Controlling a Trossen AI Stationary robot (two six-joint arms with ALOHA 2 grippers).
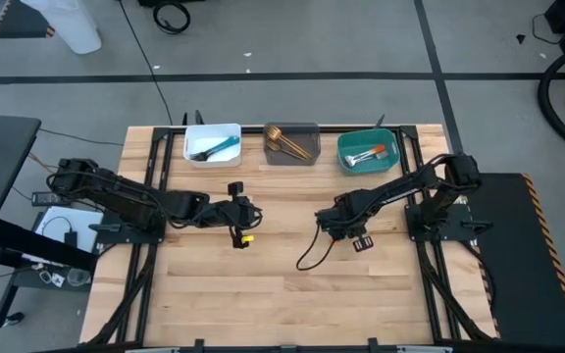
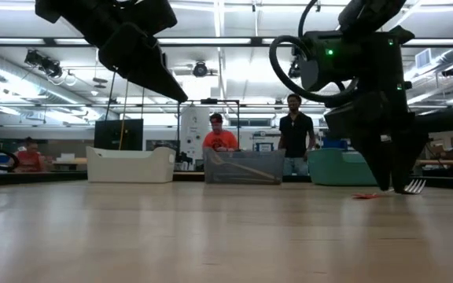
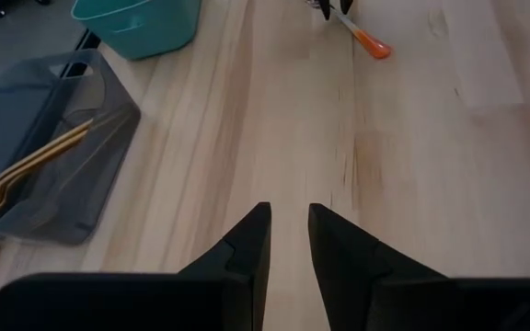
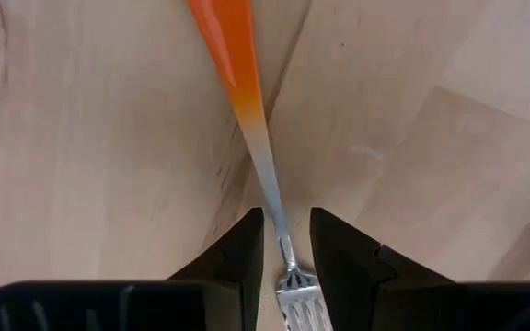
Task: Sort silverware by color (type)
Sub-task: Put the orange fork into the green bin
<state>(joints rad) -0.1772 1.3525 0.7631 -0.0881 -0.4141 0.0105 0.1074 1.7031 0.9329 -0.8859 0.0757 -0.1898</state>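
Orange-handled fork (image 4: 247, 119): lies flat on the wooden table (image 1: 263, 294) in front of the teal bin (image 1: 366, 152), neck between the right gripper (image 4: 283, 248) fingers, which stand narrowly apart, not yet pinching.
Handling: probably light, stiff, slick; the thin neck suits a grip.
Left gripper (image 3: 288, 244): slightly parted, empty, mid-table.
Surroundings: grey bin (image 1: 292, 144) holds gold utensils (image 1: 287, 140); white bin (image 1: 213, 144) blue-handled ones; nothing blocks.
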